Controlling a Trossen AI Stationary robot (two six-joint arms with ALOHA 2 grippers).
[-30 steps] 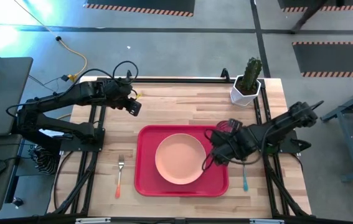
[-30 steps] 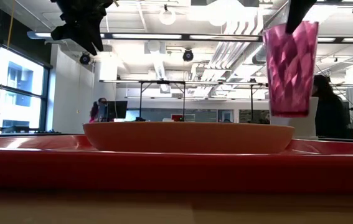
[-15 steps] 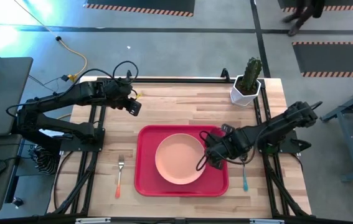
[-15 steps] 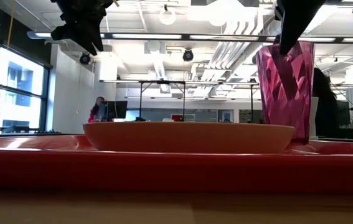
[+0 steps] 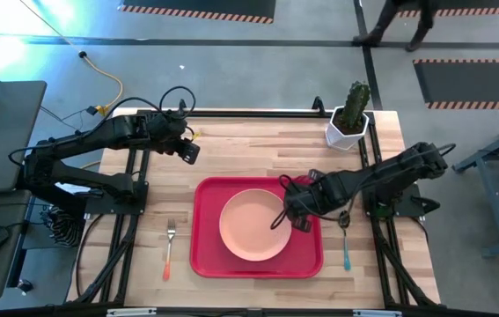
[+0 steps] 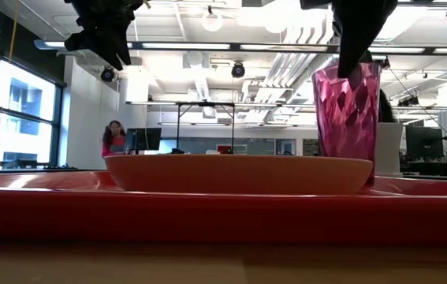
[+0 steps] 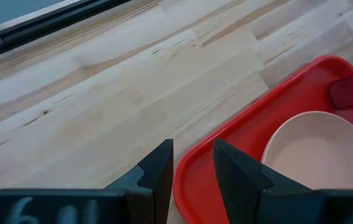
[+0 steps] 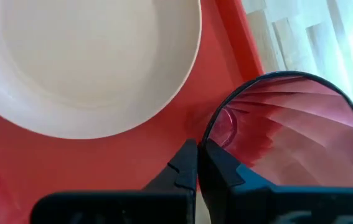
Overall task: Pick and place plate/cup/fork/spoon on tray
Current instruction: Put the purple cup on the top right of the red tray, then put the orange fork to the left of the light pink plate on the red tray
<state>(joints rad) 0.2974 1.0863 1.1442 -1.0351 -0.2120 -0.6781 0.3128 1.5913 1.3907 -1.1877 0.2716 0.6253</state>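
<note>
Text on my left gripper (image 7: pixel 188 180): pale marks on the body, too blurred for me to read.
Elsewhere: nothing readable.

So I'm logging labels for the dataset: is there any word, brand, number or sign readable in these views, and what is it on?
None can be read.
Left gripper body: pale embossed marks at the left wrist view's edge, too blurred to read.
Floor: orange-and-black striped hazard strips, a pattern with no text.
Tray, plate, cup and cactus pot: no markings visible.
</note>
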